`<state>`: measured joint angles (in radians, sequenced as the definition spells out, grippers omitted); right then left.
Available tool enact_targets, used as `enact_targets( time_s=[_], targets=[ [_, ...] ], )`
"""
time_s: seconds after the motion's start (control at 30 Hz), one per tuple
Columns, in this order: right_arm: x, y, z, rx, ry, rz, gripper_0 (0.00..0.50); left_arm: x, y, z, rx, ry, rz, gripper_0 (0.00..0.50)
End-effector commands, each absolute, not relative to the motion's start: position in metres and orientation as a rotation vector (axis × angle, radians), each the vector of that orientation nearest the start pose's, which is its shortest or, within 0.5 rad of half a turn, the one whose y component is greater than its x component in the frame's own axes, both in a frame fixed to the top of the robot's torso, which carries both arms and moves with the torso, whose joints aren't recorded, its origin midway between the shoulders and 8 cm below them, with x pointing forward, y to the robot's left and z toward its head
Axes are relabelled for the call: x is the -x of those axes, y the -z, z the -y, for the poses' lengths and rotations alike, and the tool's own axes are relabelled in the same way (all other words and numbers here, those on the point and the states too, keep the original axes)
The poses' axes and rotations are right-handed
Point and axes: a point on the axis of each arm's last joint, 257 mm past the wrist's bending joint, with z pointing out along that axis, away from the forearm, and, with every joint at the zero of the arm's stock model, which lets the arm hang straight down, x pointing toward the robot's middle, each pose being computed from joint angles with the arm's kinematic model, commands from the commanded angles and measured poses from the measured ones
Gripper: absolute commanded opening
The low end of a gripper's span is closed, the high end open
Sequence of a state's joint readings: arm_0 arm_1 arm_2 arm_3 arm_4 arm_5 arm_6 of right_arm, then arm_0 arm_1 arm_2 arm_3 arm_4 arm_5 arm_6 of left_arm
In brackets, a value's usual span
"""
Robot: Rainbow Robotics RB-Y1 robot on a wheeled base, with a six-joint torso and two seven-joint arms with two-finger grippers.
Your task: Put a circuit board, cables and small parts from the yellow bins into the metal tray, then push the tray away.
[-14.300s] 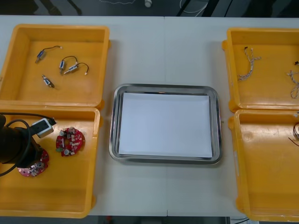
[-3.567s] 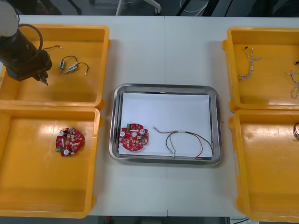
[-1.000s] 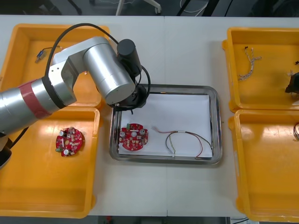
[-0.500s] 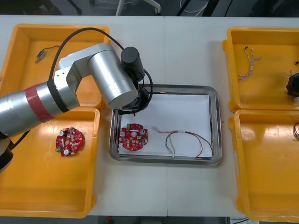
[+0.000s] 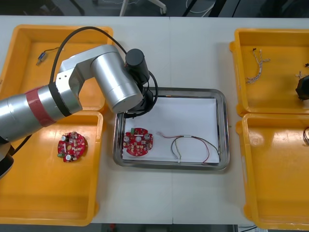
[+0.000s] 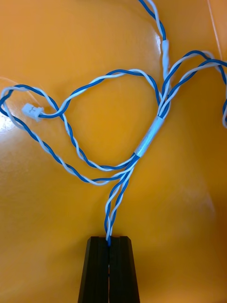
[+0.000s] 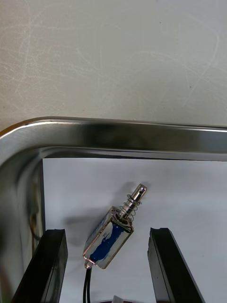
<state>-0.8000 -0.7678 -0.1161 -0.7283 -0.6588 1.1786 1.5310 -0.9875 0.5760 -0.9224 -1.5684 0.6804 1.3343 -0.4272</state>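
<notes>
My left gripper (image 7: pixel 106 233) hangs open over the far left corner of the metal tray (image 7: pixel 118 135). A small metal part (image 7: pixel 112 231) with a spring pin lies loose on the white liner between the fingers (image 7: pixel 45 265). In the front view the left arm (image 5: pixel 111 82) covers that corner. Also in the tray (image 5: pixel 171 90) are a round red circuit board (image 5: pixel 138 142) and a red and yellow cable (image 5: pixel 190 145). My right gripper (image 6: pixel 109 244) is down in the far right yellow bin (image 5: pixel 270 34), shut on a twisted blue and white cable (image 6: pixel 142 147).
A second circuit board (image 5: pixel 72 145) lies in the near left bin (image 5: pixel 48 212). Small metal parts are in the far left bin. Another blue and white cable (image 5: pixel 257 65) lies in the far right bin. The near right bin (image 5: pixel 275 193) holds a cable at its edge.
The left gripper has opened and let the small metal part onto the tray liner. The right gripper has shut on the blue and white cable. The left arm shifted slightly.
</notes>
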Motion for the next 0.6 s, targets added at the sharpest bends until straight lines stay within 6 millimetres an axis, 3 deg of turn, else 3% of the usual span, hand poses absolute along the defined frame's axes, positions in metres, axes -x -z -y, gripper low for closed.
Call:
enact_targets(
  time_s=[0.03,0.2,0.37,0.6],
  targets=[
    [-0.574,0.21,0.497,-0.53,-0.06,-2.545,0.0,-0.511,0.221,-0.055,0.105,0.181,-2.577,0.5],
    [-0.576,0.189,0.491,-0.521,-0.062,-2.565,0.0,-0.505,0.196,-0.063,0.135,0.174,-2.58,0.5],
    [-0.579,0.169,0.48,-0.516,-0.067,-2.585,0.0,-0.502,0.167,-0.087,0.202,0.166,-2.599,0.5],
    [-0.579,0.157,0.464,-0.497,-0.06,-2.625,0.0,-0.505,0.129,-0.123,0.265,0.163,-2.603,0.5]
  ],
)
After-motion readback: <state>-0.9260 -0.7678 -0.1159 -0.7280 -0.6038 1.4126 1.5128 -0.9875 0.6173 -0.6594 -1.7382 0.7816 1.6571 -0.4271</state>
